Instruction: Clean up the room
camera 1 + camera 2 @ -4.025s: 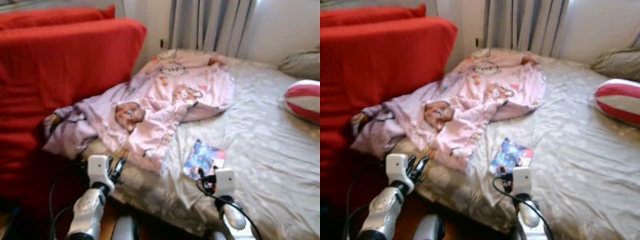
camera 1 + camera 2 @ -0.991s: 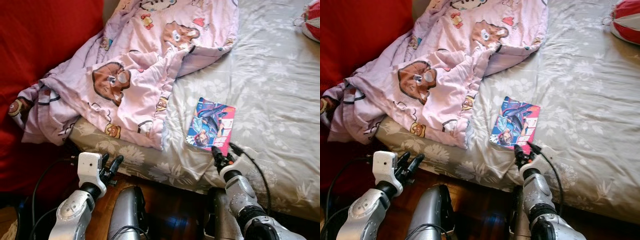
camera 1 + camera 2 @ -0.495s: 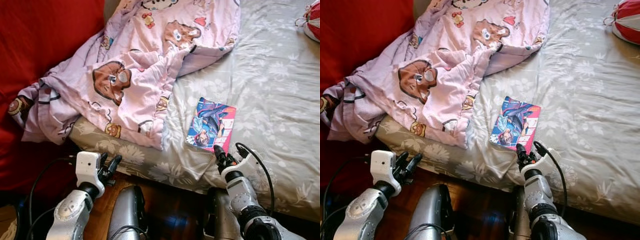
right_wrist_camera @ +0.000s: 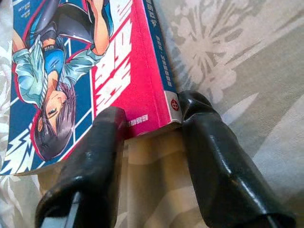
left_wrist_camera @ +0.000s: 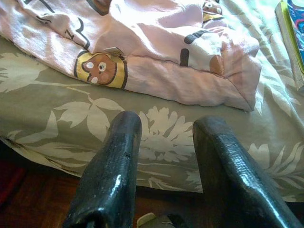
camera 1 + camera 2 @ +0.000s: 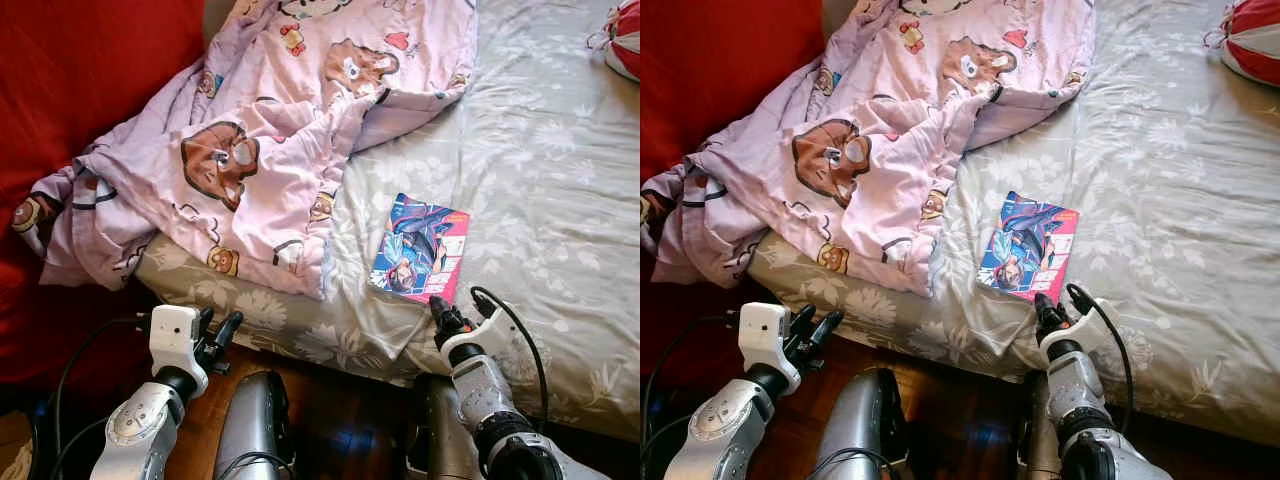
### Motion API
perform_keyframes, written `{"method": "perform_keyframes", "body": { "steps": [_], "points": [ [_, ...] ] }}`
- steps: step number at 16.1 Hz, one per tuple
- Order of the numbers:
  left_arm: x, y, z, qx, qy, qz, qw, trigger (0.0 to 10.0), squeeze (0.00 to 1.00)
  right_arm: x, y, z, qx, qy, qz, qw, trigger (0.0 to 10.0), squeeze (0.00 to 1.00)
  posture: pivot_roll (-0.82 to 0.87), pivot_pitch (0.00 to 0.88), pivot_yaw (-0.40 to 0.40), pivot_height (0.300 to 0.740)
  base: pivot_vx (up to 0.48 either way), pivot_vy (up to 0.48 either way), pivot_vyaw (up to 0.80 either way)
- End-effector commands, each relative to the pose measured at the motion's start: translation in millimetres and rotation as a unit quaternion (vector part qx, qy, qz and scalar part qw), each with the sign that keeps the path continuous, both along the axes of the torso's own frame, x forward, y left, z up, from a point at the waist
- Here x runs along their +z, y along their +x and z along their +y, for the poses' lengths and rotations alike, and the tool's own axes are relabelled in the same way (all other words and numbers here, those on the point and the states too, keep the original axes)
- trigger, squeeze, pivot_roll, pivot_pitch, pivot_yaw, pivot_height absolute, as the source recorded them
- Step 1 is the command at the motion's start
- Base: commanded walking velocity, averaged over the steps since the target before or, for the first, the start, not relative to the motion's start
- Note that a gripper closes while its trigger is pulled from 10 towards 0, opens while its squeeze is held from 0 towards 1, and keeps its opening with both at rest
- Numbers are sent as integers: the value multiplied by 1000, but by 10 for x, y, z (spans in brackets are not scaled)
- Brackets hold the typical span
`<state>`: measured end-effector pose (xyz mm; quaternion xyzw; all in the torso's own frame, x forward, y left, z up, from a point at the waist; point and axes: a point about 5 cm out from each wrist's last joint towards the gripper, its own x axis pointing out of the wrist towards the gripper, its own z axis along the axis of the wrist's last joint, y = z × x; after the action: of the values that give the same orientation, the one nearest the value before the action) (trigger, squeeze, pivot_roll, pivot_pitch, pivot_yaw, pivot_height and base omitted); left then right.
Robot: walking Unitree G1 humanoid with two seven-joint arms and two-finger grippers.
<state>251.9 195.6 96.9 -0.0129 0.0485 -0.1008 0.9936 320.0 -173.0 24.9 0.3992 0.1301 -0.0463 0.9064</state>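
A colourful manga book (image 6: 420, 248) lies flat on the grey floral sheet (image 6: 540, 170) near the bed's front edge. My right gripper (image 6: 441, 313) is open right at the book's near corner. In the right wrist view, the book's blue-spined corner (image 4: 142, 90) sits between the two black fingers (image 4: 102, 142), which lie on the sheet. A crumpled pink cartoon-print blanket (image 6: 270, 140) covers the bed's left part and hangs over its edge. My left gripper (image 6: 218, 335) is open and holds nothing, a little above the mattress's front edge and short of the blanket's hem (image 5: 190, 80).
A red sofa cover (image 6: 80, 80) rises at the left, against the blanket. A red-and-white striped cushion (image 6: 625, 40) lies at the far right of the bed. Dark wooden floor (image 6: 340, 420) shows below the mattress edge, between my arms.
The camera has tilted down and come closer to the bed edge. My right gripper has edged forward to the book's near corner. The left gripper has hardly moved.
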Motion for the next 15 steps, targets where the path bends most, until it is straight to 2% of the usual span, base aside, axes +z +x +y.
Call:
{"method": "perform_keyframes", "body": {
  "steps": [1, 9, 12, 15],
  "points": [
    [-61, -52, 45, 8, 2, 16, 1000, 10000, 0, -219, -167, 157, 25, 19, 51, 998, 0, 0, 215, 314, 88, 590, 0, 0, 0],
    [-42, -8, 56, 10, 1, 12, 1000, 10000, 0, -221, -171, 153, 28, 4, 52, 998, 0, 0, 210, 298, 83, 590, 0, 0, 0],
    [-66, 50, 33, 11, -1, 12, 1000, 10000, 0, -107, -72, 143, 22, -11, 27, 999, 0, 0, 193, 272, 80, 590, 0, 0, 0],
    [-69, 167, -4, 11, -6, 4, 1000, 10000, 0, 42, 31, 162, 37, -68, -15, 997, 0, 0, 175, 229, 73, 590, 0, 0, 0]
  ]
}}
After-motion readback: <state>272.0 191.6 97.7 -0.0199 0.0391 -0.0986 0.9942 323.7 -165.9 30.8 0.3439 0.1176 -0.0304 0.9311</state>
